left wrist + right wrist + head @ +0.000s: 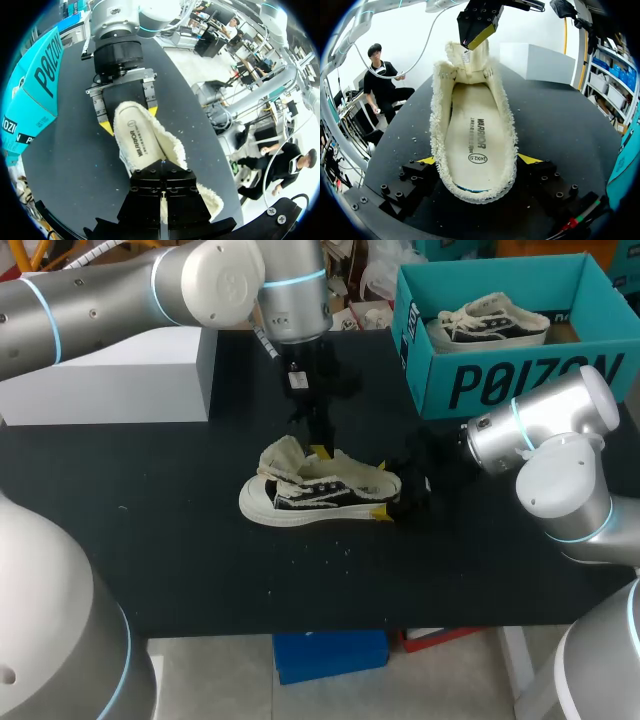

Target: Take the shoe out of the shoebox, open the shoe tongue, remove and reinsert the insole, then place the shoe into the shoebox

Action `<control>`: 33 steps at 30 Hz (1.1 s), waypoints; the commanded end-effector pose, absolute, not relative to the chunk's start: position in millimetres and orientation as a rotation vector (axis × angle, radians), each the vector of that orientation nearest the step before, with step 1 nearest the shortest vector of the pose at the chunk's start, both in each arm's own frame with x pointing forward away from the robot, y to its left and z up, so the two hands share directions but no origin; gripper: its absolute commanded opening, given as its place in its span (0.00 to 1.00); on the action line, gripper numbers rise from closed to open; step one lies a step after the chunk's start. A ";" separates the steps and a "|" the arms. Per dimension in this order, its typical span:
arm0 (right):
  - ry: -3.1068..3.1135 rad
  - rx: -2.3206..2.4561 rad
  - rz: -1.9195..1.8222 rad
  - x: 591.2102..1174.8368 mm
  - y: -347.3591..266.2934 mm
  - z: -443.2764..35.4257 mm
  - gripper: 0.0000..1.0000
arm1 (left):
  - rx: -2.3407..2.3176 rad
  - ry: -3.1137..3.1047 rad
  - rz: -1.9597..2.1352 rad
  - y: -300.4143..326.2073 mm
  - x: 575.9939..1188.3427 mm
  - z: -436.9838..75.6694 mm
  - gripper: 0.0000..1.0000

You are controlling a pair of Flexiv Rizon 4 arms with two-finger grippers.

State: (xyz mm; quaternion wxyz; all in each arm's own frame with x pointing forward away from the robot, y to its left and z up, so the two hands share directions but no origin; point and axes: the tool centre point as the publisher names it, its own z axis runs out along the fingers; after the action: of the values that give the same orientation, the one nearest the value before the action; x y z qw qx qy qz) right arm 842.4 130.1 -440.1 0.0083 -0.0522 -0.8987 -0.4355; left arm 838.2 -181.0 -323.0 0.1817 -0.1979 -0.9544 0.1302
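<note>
Right gripper (478, 160) clamps shoe (472, 125) heel; left gripper (476, 36) at tongue (469, 64), grip unclear.

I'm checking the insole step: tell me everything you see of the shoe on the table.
The shoe is a low black-and-white sneaker with white sole and cream fleecy lining, upright on the black table. Its printed insole lies flat inside. The left gripper pinches the raised tongue; the right gripper clamps the heel's sides.
</note>
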 end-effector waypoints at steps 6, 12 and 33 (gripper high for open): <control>-2.810 -0.166 -1.357 843.1 130.6 -441.1 0.00 | -0.553 -2.739 0.355 -179.9 844.1 -296.3 0.00; -2.810 -0.166 -1.357 843.1 130.6 -441.1 0.00 | -0.495 -2.718 0.375 -184.8 840.3 -302.8 0.00; -2.810 -0.166 -1.357 843.1 130.6 -441.1 0.00 | -0.435 -2.715 0.355 -185.2 840.3 -308.7 0.00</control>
State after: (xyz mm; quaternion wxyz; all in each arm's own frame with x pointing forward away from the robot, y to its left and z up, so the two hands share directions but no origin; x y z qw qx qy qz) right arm 842.3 130.1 -440.1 0.0083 -0.0522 -0.8986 -0.4355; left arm 838.4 -185.9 -306.5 0.1823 -0.1557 -0.9624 0.1276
